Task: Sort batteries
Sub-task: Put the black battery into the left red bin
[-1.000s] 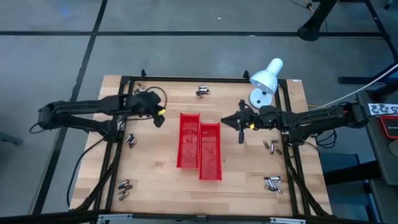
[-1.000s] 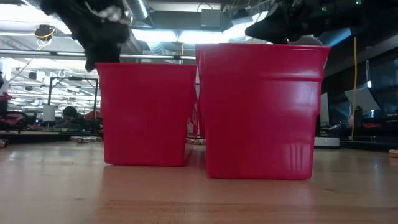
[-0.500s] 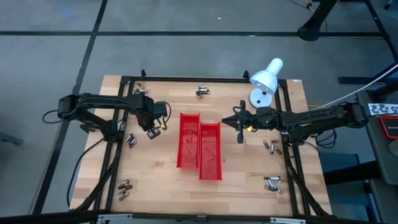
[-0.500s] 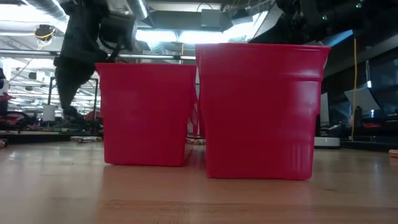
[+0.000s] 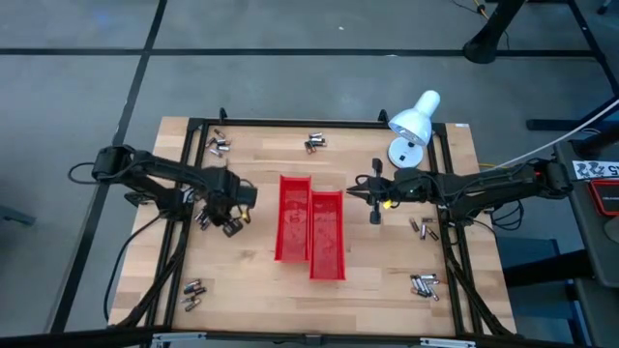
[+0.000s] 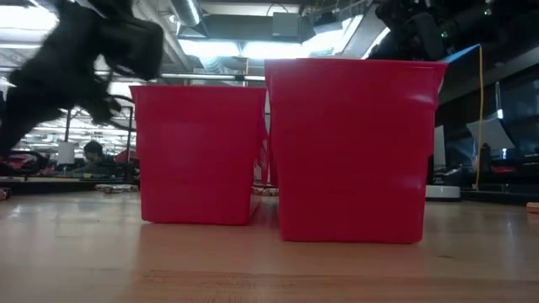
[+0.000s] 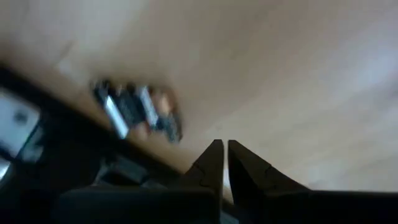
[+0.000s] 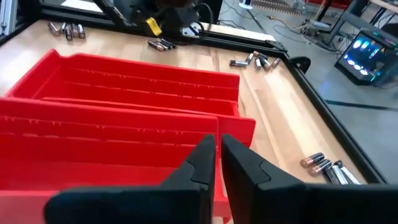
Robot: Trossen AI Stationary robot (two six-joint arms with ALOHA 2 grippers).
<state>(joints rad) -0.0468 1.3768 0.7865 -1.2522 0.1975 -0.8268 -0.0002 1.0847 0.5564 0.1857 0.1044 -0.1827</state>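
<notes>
Two red trays [image 5: 293, 217] [image 5: 327, 235] stand side by side mid-table. Small silvery batteries lie in loose clusters: by the left frame rail [image 5: 201, 217], at the far edge [image 5: 313, 143] [image 5: 220, 145], and near the right rail [image 5: 423, 228]. My left gripper [image 5: 232, 220] is shut and hangs low just right of the left-rail cluster, which shows blurred ahead of its tips [image 7: 137, 115]. My right gripper [image 5: 360, 191] is shut and hovers at the far end of the right tray [image 8: 124, 124]. Nothing shows between either pair of fingers.
A white desk lamp [image 5: 416, 121] stands at the far right corner. More batteries lie at the near left [image 5: 191, 293] and near right [image 5: 424, 284]. A black frame [image 5: 184, 251] runs along both sides of the table. Bare wood lies in front of the trays [image 6: 269, 269].
My left gripper has swung from beside the left tray's far end toward the near edge and down, ending beside the battery cluster at the left rail; its arm has folded back. My right gripper has crept a little toward the trays. Nothing on the table has moved.
</notes>
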